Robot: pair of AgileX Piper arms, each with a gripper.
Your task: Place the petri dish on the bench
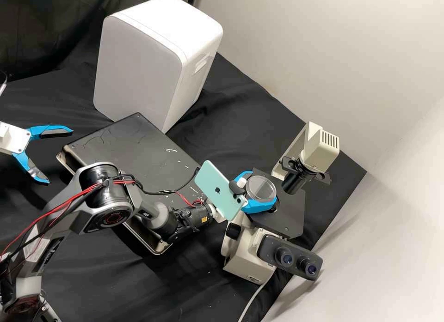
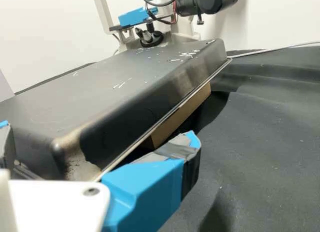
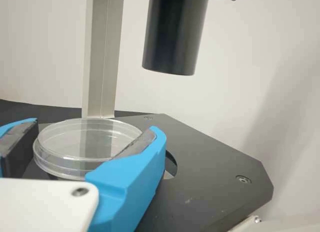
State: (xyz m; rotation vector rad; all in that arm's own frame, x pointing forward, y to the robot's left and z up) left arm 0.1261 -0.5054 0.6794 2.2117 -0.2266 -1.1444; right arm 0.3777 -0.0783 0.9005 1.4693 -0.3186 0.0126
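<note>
Right hand (image 3: 86, 134) pinching petri dish (image 3: 75, 146) on microscope stage (image 3: 210, 172); lift crooked and you knock it against tube (image 3: 172, 32) overhead.

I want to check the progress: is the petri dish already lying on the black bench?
No, the petri dish is on the microscope stage, between the fingers of the right gripper.

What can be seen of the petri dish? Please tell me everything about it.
The petri dish is round, shallow and clear, plastic or glass by its look, and seems empty. Its rim looks doubled, as if a lid is on. It sits level on the microscope's black stage, over the stage's opening. The right tool grips it from two sides: the grey pads of its blue fingers press on its wall.
</note>
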